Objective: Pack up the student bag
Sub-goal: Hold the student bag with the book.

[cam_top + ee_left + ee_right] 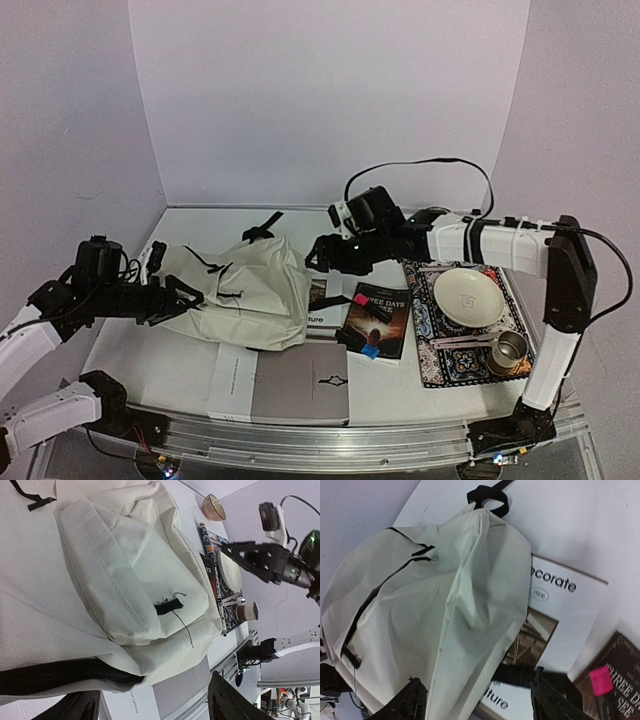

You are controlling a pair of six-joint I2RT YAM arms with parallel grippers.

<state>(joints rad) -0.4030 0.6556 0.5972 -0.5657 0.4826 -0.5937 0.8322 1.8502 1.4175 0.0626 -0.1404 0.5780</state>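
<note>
Where the student bag (250, 290) lies, left end effector (190, 295) and right end effector (315, 258) flank it — both wide.

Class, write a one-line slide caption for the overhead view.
Both open, the left gripper and right gripper flank a cream backpack beside books, a plate and a metal cup.

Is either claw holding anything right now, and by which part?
Nothing is held. The left claw and right claw are both open, close to the bag but not closed on it.
</note>
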